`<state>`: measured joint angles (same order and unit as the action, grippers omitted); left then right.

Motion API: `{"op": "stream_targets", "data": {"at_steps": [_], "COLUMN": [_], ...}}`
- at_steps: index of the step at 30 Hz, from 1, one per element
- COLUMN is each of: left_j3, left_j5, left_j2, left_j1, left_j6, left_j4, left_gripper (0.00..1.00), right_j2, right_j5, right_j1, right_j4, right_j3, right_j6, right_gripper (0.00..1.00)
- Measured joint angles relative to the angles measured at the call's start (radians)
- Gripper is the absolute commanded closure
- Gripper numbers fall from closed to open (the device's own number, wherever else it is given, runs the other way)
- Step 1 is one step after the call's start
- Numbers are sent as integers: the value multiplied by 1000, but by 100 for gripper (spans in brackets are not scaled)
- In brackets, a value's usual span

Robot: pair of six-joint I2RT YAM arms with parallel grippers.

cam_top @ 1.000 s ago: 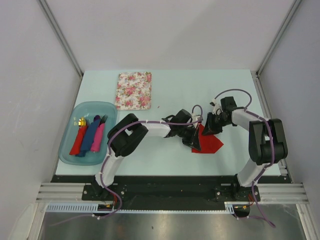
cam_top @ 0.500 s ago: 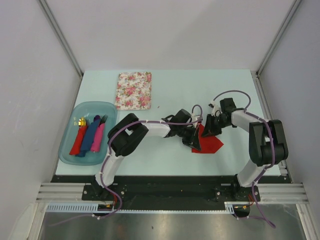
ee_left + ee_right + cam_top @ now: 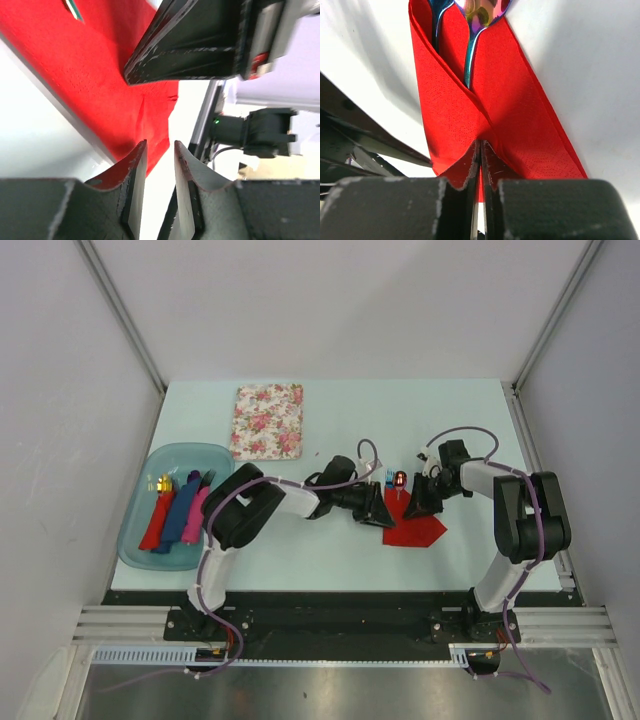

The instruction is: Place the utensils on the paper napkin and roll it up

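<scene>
My right fingers (image 3: 461, 174) are all but shut, pinching a raised fold of the red paper napkin (image 3: 470, 115) at its near end. My left fingers (image 3: 134, 175) stand a narrow slit apart with nothing between them, just beside the napkin's left edge.

The napkin lies on the bench (image 3: 340, 550), one side folded in over the two handles. I judge it very light, thin and limp. It will crease wherever I pinch it and tear if I tug, so the doubled fold is the safer place to hold. At the napkin's far end the spoon (image 3: 480, 12) and the fork (image 3: 438, 11) poke out side by side, with their handles tucked under the paper. Both look slim, stiff and glossy, so I expect them to slide inside the fold unless I press across the handles through the paper.

Well to the left of the napkin sits a clear blue tray (image 3: 140, 495) holding a red roll (image 3: 157, 525), a blue roll (image 3: 182, 515) and a pink roll (image 3: 197, 515). A floral pad (image 3: 268, 421) lies far-left of the napkin. Neither is in the way. The real crowding is at the napkin itself, where both sets of fingers meet.
</scene>
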<state>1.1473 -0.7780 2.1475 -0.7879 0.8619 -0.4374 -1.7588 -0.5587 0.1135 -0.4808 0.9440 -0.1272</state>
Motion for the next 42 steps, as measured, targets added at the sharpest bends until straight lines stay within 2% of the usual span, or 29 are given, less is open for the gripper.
{"op": "stream_targets", "data": {"at_steps": [6,15,21,30,42], "left_j3": [-46,-48,-43,23,24], "left_j5": [-2,-15,-9,-2,-3], "left_j2": [-13,21,68,107,104], "left_j1": [9,5,5,5,-11], "left_j6": [84,178,186,156,151], "left_j4": [-116,-262,-245,-101,-158], "left_gripper": [74,78,82,86,81], "right_j2": [0,0,0,1,1], "right_j5": [-1,-2,-2,-2,-1], "right_j1": [0,0,0,1,1], "right_j4": [0,0,0,0,0], "right_j3": [0,0,0,0,0], "right_j6": [0,0,0,1,1], "right_gripper": [94,94,93,92,92]}}
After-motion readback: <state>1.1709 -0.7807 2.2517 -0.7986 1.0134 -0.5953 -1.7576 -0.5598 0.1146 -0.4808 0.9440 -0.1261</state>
